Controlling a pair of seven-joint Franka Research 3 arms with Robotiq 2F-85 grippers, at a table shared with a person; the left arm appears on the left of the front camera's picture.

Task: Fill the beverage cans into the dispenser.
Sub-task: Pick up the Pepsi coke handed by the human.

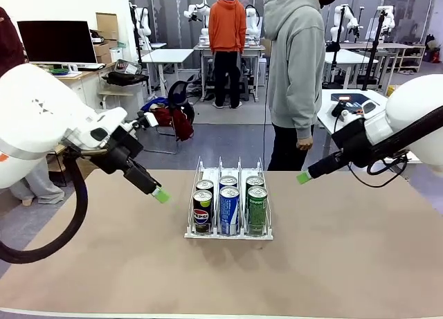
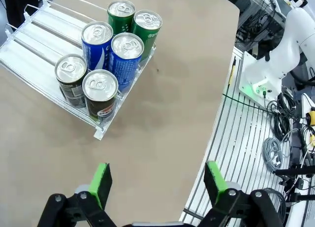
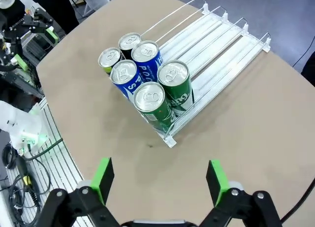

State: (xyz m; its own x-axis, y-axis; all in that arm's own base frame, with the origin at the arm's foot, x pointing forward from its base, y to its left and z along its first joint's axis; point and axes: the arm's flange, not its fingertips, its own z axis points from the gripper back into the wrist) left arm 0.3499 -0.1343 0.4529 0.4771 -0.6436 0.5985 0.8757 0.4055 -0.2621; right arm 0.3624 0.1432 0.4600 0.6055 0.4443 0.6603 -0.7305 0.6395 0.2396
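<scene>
Six beverage cans, silver-topped, black, blue-and-white and green, stand paired in the clear dispenser's three lanes, mid-table. Left gripper at nine o'clock, right gripper at three: both gape, empty.

Six upright beverage cans, black, blue, green pairs, robot-side end of clear three-lane dispenser

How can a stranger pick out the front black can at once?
A clear dispenser with three lanes stands on the brown table. The black can stands at the front of the lane on the robot's left. It bears a red, white and blue logo; the other front cans are blue and green.
</scene>
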